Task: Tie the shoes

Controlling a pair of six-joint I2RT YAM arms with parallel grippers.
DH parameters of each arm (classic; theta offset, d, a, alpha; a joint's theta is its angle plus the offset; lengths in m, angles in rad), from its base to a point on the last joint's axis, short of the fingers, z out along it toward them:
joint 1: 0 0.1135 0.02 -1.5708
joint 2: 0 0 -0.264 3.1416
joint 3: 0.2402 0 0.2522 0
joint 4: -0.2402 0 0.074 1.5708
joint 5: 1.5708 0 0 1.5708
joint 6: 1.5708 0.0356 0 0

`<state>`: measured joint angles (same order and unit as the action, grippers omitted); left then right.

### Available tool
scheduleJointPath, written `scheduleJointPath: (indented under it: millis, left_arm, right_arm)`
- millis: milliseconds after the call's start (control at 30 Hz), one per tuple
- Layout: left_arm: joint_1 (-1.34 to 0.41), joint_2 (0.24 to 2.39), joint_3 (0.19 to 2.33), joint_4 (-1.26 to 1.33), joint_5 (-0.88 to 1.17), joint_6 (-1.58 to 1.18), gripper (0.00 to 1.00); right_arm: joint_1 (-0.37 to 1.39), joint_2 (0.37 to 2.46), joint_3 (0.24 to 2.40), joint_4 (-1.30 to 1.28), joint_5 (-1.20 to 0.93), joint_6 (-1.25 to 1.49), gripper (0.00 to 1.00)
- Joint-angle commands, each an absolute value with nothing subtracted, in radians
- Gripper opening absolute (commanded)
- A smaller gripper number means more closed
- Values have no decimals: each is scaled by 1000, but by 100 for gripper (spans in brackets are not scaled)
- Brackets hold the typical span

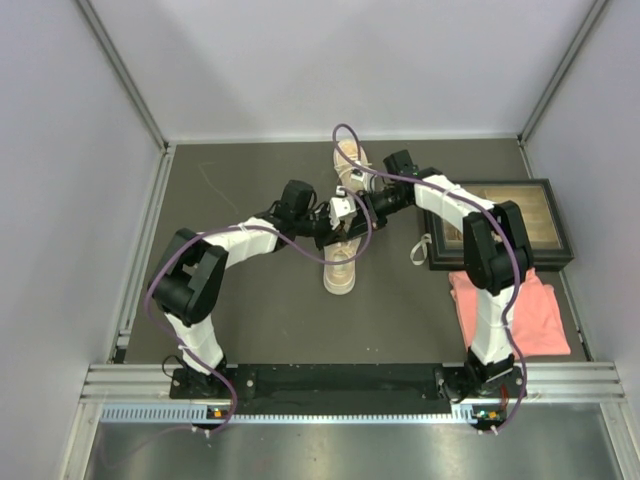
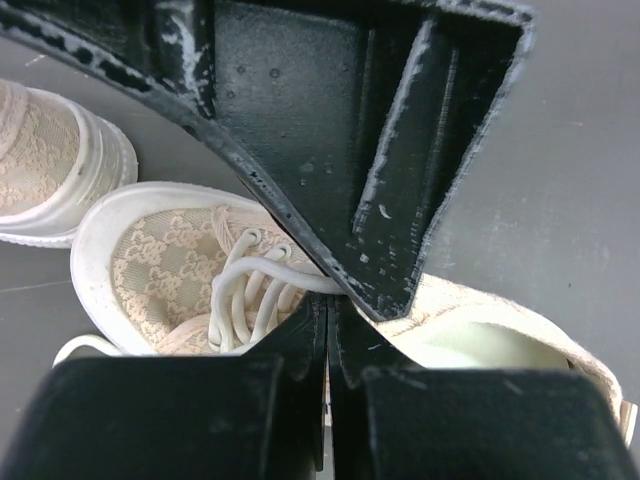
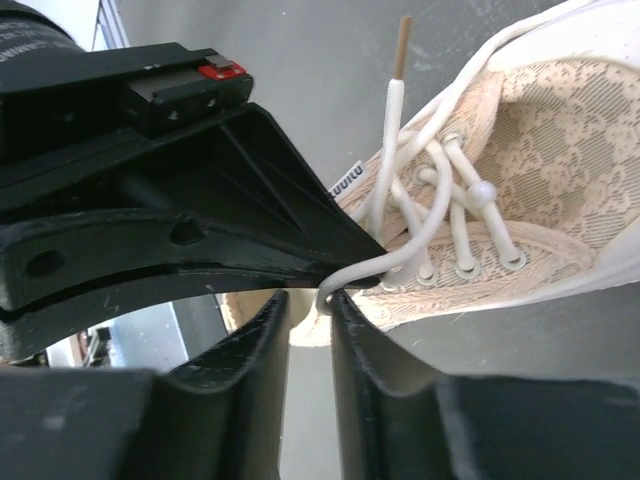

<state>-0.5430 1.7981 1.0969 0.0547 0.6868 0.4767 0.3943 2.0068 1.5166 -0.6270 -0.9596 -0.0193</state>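
Note:
Two beige shoes lie end to end on the dark table, the far shoe (image 1: 349,160) and the near shoe (image 1: 340,272). Both grippers meet over the near one. My left gripper (image 2: 328,305) is shut, and a white lace (image 2: 262,272) from the near shoe (image 2: 150,270) runs into its tips. My right gripper (image 3: 310,300) stands slightly open, with a bend of that lace (image 3: 420,240) resting against the inner side of its right finger. The left gripper (image 3: 200,220) crosses just above it. The other shoe's toe (image 2: 40,150) shows at the upper left of the left wrist view.
A black-framed picture (image 1: 505,225) lies at the right of the table, with a pink cloth (image 1: 510,312) in front of it. A small white loop (image 1: 420,250) lies beside the frame. Grey walls enclose the table on three sides.

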Motion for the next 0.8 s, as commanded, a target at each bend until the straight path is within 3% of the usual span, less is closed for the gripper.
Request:
scheduleJointPath:
  millis: [0, 100, 233, 467, 767]
  left_arm:
    - [-542, 1782, 1063, 167, 749, 442, 0]
    - [-538, 1789, 1051, 202, 750, 419, 0]
    - [-538, 1799, 1046, 222, 750, 399, 0]
    - [-532, 1809, 1045, 239, 759, 388, 0]
    - [-529, 1809, 1045, 233, 762, 394, 0]
  right_arm:
    - [377, 1928, 1519, -607, -1000, -25, 29]
    - [351, 1924, 1514, -609, -1008, -8, 36]
    - [299, 1924, 1496, -565, -1014, 83, 36]
    - [272, 1966, 1488, -538, -908, 164, 21]
    - [275, 2040, 1485, -479, -988, 287, 18]
